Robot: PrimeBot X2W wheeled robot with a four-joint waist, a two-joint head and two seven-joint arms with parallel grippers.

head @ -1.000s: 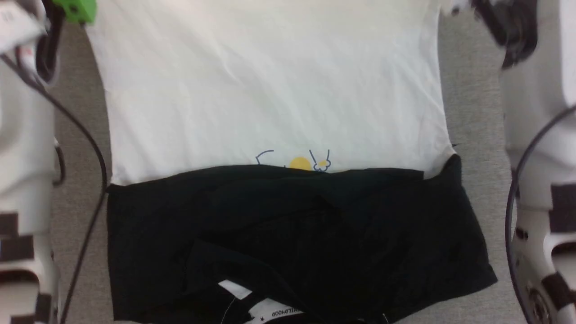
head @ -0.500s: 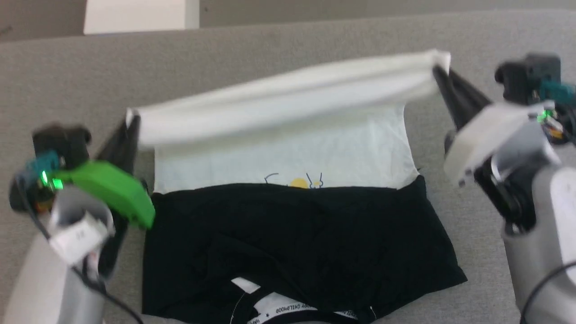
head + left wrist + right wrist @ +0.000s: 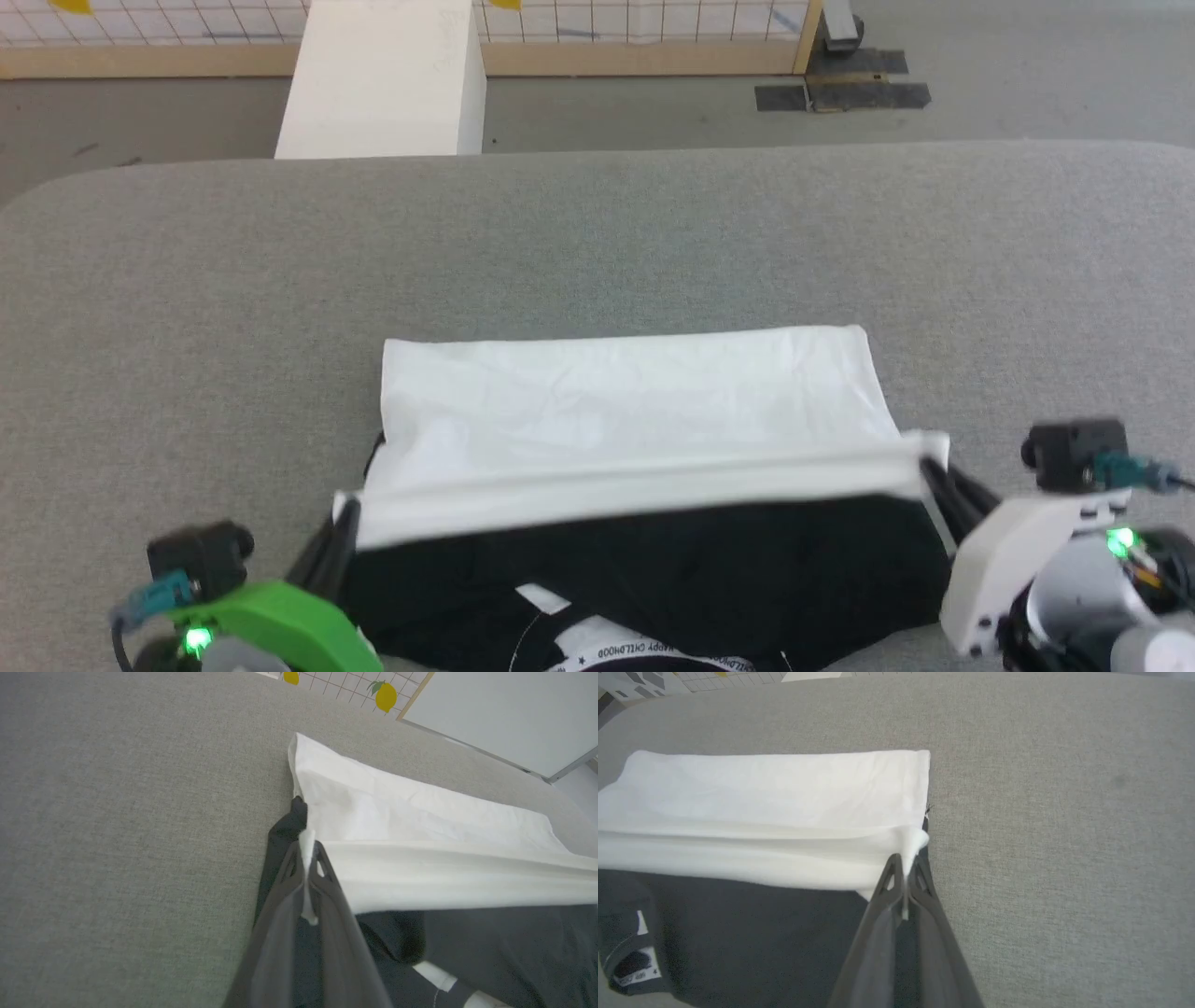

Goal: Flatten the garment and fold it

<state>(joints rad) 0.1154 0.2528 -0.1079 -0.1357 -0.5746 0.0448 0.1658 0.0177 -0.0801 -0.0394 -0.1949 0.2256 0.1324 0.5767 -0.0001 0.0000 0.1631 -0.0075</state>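
The garment [image 3: 625,411] lies on the grey table [image 3: 597,243], its white body doubled back toward me over the black sleeves [image 3: 653,579]. The black collar with white lettered neck tape [image 3: 607,644] shows at the near edge. My left gripper [image 3: 347,518] is shut on the left corner of the white hem [image 3: 307,849]. My right gripper [image 3: 934,457] is shut on the right corner of the hem [image 3: 911,842]. Both hold the hem stretched in a band a little above the black sleeves.
A white box [image 3: 383,79] stands on the floor beyond the table's far edge, before a wooden-framed grid panel [image 3: 644,37]. Bare grey table surface spreads to the left, right and far side of the garment.
Both grippers have carried the white hem toward me, folding the white body over itself; the chest print is now covered. The head camera has tilted up, bringing the table's far edge and floor into view.
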